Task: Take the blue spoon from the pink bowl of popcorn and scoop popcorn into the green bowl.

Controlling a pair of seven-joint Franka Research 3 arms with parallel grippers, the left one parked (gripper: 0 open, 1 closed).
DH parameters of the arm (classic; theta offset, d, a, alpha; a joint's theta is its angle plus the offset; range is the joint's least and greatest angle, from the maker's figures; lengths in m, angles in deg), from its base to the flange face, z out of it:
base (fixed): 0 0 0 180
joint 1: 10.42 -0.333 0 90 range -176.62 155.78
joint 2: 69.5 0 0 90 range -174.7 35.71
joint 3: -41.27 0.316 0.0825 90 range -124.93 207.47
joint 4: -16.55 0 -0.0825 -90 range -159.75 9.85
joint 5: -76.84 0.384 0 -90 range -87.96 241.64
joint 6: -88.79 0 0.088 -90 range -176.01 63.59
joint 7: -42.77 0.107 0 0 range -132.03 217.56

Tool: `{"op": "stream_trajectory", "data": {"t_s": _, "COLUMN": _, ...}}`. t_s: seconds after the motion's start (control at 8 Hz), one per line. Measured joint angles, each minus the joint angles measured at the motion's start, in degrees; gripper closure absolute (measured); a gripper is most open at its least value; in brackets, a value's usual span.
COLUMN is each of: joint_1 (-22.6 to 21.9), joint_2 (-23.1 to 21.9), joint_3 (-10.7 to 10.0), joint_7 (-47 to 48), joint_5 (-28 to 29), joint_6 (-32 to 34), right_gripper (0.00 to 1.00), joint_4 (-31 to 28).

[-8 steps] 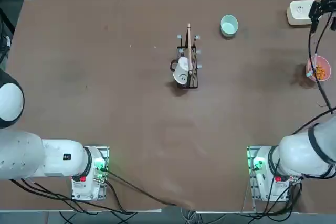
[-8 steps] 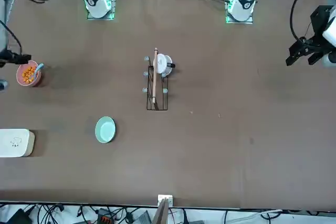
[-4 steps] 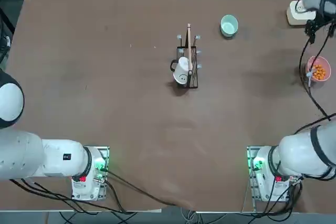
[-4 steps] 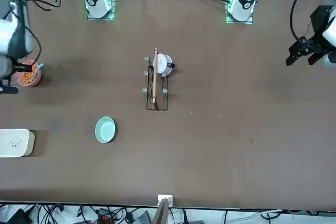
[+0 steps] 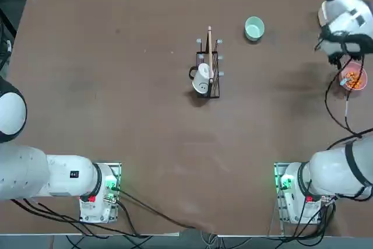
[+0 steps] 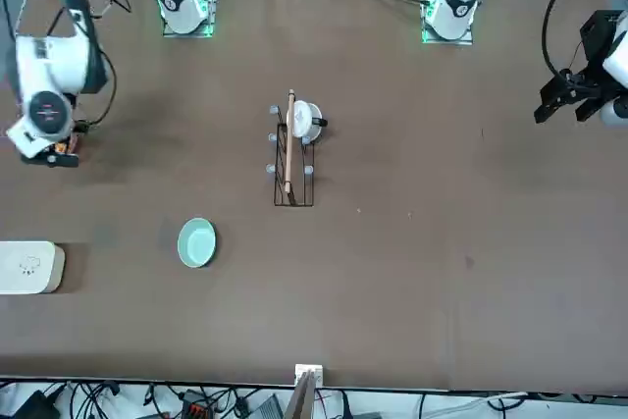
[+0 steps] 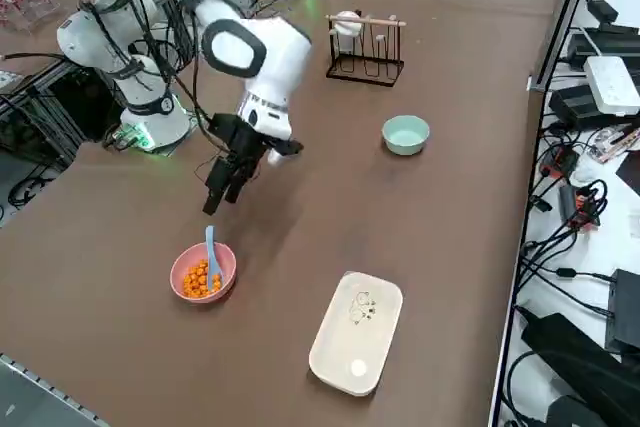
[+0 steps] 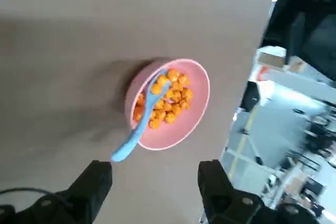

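Poised above the pink bowl (image 8: 168,103), the right claw (image 8: 155,182) hangs with its fingers spread wide and nothing between them, clear of the bowl. The right arm reaches out over the tabletop's (image 7: 440,237) right edge, its wrist bent so the claw (image 7: 225,185) slants down toward the bowl (image 7: 203,272) from the side nearer the tabletop's middle. Orange popcorn (image 8: 170,98) fills the bowl, and the blue spoon (image 8: 140,124) lies in it with its scoop among the pieces and its handle sticking out over the rim. In the overhead view the bowl (image 5: 354,79) shows just beside the arm's head. A cream-white box (image 7: 357,331) lies on the tabletop beside the bowl. The green bowl (image 5: 254,28) sits well apart, toward the middle, near a black wire rack (image 5: 210,74) that carries a white mug (image 5: 201,81).
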Motion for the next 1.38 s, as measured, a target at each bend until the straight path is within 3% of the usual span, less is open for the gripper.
{"op": "stream_trajectory", "data": {"t_s": 0.38, "joint_1": -1.12, "joint_2": 3.84, "joint_3": 0.1, "joint_7": 12.29, "joint_5": -9.66, "joint_6": -1.29, "right_gripper": 0.0, "joint_4": -2.65}}
{"op": "stream_trajectory", "data": {"t_s": 0.75, "joint_1": -3.24, "joint_2": 8.29, "joint_3": 0.13, "joint_7": 23.01, "joint_5": -14.53, "joint_6": -1.27, "right_gripper": 0.01, "joint_4": -2.95}}
{"op": "stream_trajectory", "data": {"t_s": 1.38, "joint_1": -4.01, "joint_2": 11.94, "joint_3": 0.03, "joint_7": 32.98, "joint_5": -20.4, "joint_6": 3.19, "right_gripper": 0.06, "joint_4": -4.26}}
